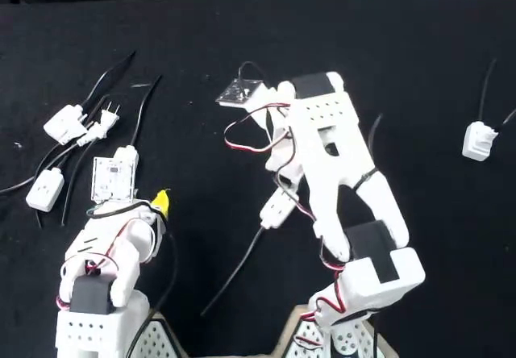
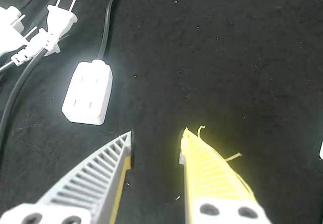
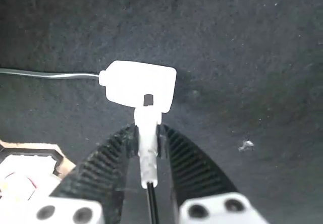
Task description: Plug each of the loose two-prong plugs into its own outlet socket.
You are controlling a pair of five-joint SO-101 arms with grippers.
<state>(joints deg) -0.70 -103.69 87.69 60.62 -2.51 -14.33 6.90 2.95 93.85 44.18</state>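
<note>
My right gripper (image 3: 149, 133) is shut on a white two-prong plug (image 3: 149, 151) whose front end sits in a white outlet socket (image 3: 141, 89) lying on the black cloth. The same socket (image 1: 280, 206) lies under the right arm at the table's middle. My left gripper (image 2: 157, 132) is open and holds nothing, with one grey finger (image 2: 101, 168) and one yellow finger (image 2: 209, 168). Just beyond it lies another white outlet socket (image 2: 88, 93) on a black cord. Two loose white plugs (image 2: 60, 14) (image 2: 35, 45) lie past that socket, and both loose plugs (image 1: 101, 124) lie at the table's left.
More white sockets lie at the left (image 1: 64, 122) (image 1: 46, 189) and the far right (image 1: 480, 140), each on a black cord. Cords cross the left side. A small circuit board (image 1: 239, 92) sits behind the right arm. The cloth between the arms has a black cord across it.
</note>
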